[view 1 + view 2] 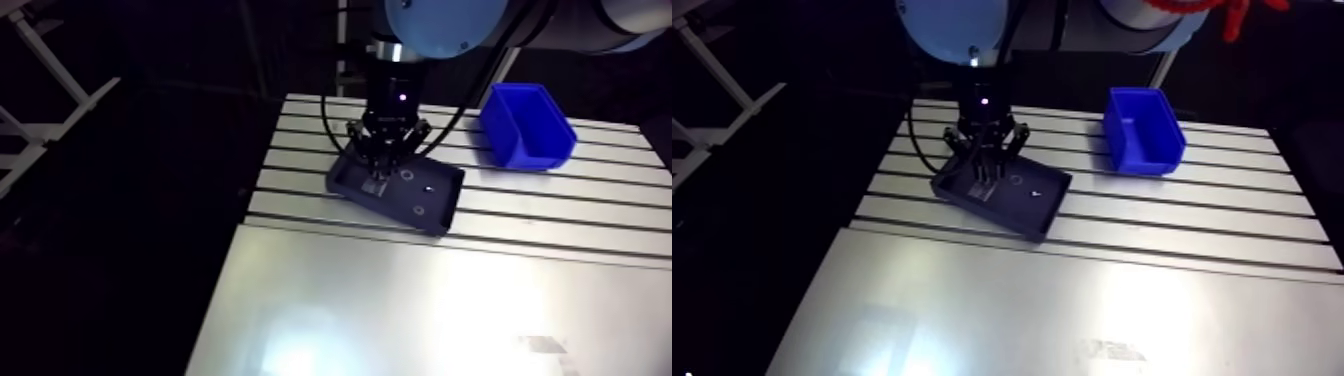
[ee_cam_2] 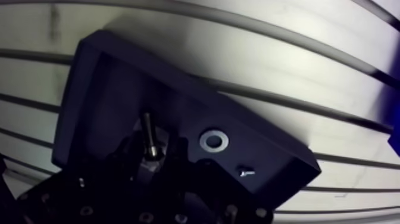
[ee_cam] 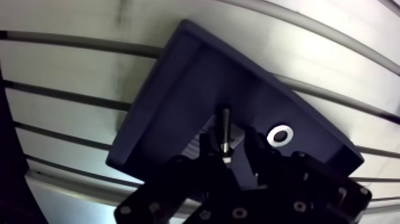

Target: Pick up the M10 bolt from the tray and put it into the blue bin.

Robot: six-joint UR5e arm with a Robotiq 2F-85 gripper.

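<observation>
Nearest the lens, my gripper (image 3: 229, 149) sat low in the tray (image 3: 178, 89), its fingers parted on either side of the bolt (image 3: 225, 131) and clamping nothing that I could see. That bolt lay on the tray floor toward the end farthest from the bin (image 1: 527, 125), with a washer (image 3: 280, 134) and a small screw (image 2: 246, 173) nearer the middle. The bin stood well apart, by the bench's (image 1: 560, 200) far right corner.

Bolt (image 3: 225, 134) in tray (image 3: 196, 77), bin (image 1: 522, 150) well apart
</observation>
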